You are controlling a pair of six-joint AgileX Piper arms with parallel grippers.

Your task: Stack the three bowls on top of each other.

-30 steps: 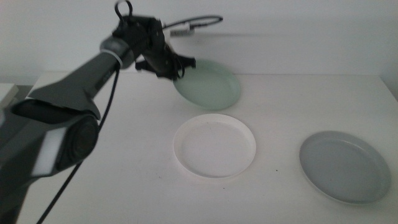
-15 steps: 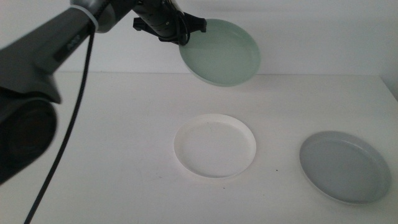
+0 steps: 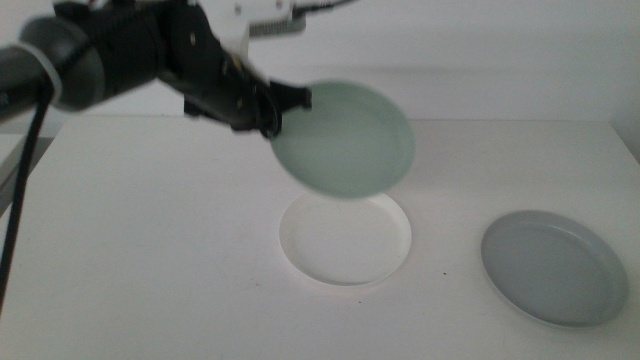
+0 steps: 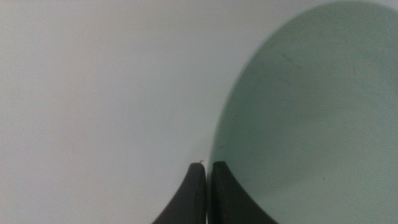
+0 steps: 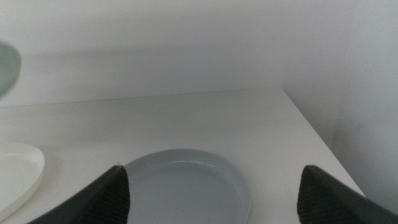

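The pale mint green bowl hangs tilted in the air, just above the far rim of the white bowl, which lies flat at the table's middle. My left gripper is shut on the green bowl's left rim; in the left wrist view its jaws pinch the rim of the green bowl. The grey bowl rests at the right front. My right gripper waits open well above the table, facing the grey bowl, with the white bowl and an edge of the green bowl off to one side.
The white table ends at a wall behind and has its right edge close to the grey bowl. The left arm with its black cable reaches across the table's far left.
The left gripper has lifted the green bowl off the far table, then carried it forward toward the white bowl. White and grey bowls have not moved.
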